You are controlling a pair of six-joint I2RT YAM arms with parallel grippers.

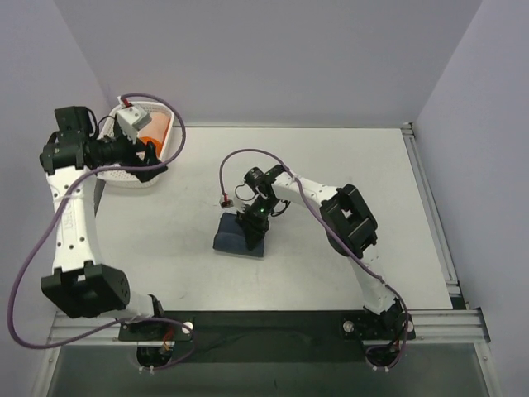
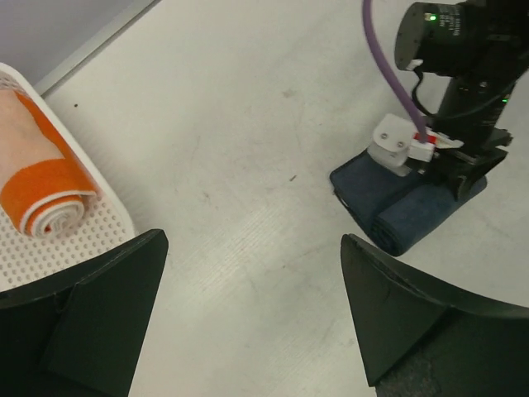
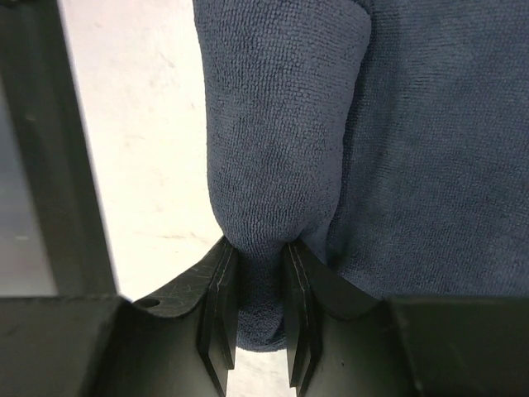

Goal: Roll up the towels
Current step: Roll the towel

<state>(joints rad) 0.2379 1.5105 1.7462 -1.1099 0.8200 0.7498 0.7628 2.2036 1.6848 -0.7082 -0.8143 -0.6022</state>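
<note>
The navy towel (image 1: 234, 237) lies partly rolled in the middle of the table. My right gripper (image 3: 260, 256) is shut on a rolled fold of it (image 3: 281, 124), the cloth squeezed between both pads. From the left wrist the same towel (image 2: 405, 211) shows a roll at its near end under the right gripper (image 2: 463, 169). The orange towel (image 2: 41, 186), rolled, with a white band at its end, lies inside the white basket (image 2: 103, 217). My left gripper (image 2: 254, 240) hangs open over bare table just beside the basket, holding nothing. From above it (image 1: 153, 163) is at the basket's near right edge.
The white lattice basket (image 1: 177, 136) stands at the far left of the table, with the orange towel (image 1: 157, 132) in it. A raised metal rail (image 1: 430, 207) runs along the table's right edge. Purple cables loop off both arms.
</note>
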